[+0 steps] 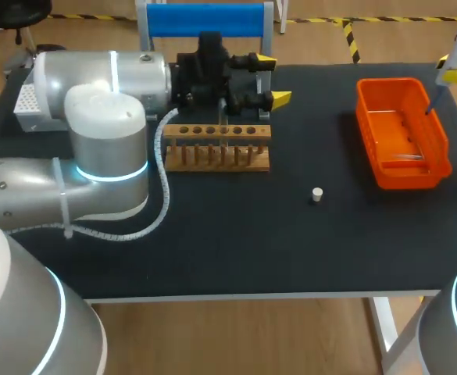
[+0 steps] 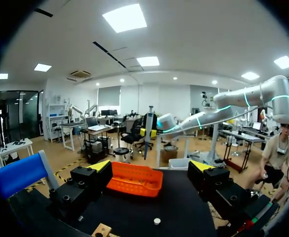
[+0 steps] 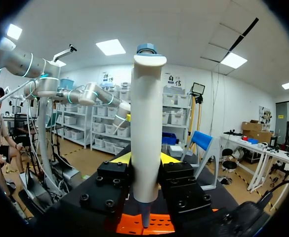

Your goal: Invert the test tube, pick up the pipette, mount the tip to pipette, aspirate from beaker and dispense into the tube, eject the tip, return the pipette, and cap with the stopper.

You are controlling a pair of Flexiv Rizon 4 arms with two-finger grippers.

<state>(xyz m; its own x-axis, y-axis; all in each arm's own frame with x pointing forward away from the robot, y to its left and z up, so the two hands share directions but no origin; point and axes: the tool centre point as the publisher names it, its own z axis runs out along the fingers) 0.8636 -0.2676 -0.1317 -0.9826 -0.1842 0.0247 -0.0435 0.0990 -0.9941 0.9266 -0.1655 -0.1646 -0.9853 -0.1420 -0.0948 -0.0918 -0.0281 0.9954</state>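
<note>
**Pipette being gripped above the basket's far corner; left gripper being held open over the rack**

A black table [image 1: 236,250] is being viewed from above. Its near edge is running straight across the front, and its right edge is passing close beside an orange basket [image 1: 404,148]. The basket is being kept lengthwise along that side, with a narrow strip of black showing between it and the edge.

A wooden rack [image 1: 216,146] is standing left of the middle, well apart from the basket. A small white stopper [image 1: 316,194] is lying on the open black surface between the two, touching neither and a little nearer the front. At the far left edge a white perforated box [image 1: 23,105] is being partly hidden by the left arm.

The left gripper [image 2: 151,166] is being held above the rack's far side, with its fingers spread wide and nothing between them. Ahead of it in the left wrist view, the basket and the stopper are being framed in the gap between its fingers.

The pipette [image 3: 146,123] is being pinched upright by the right gripper [image 3: 145,159], with one black finger pressed against each side of the white body. Its narrow lower end is pointing down over the basket. In the head view it is being held above the basket's far right corner, close to the table's right edge.
</note>
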